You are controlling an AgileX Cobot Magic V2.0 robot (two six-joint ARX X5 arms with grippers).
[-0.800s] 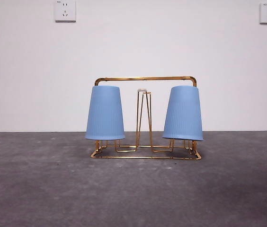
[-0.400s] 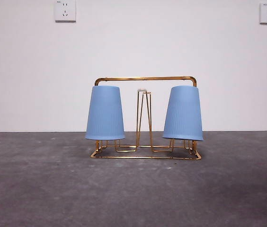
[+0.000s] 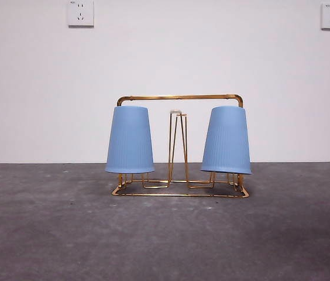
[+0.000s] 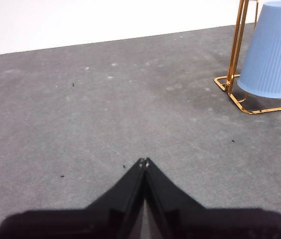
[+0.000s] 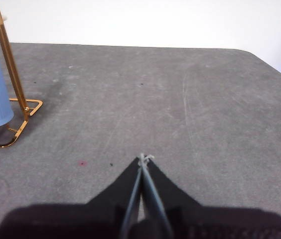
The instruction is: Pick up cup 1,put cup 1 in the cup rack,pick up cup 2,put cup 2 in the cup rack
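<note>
Cups [image 3: 130, 139] [image 3: 226, 140] hung inverted on rack [image 3: 179, 98]; I judged them light, ribbed plastic, best gripped mid-wall. Left gripper [image 4: 144, 162] and right gripper [image 5: 143, 158] sat closed, empty, well apart from rack.

Grey table [image 3: 48, 234]; rack [image 3: 179, 190] on it

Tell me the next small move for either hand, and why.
Probably none: hold both arms parked. Both blue cups, left cup and right cup, hang upside down on the cup rack, and the left hand and right hand are shut, empty, away from it.
</note>
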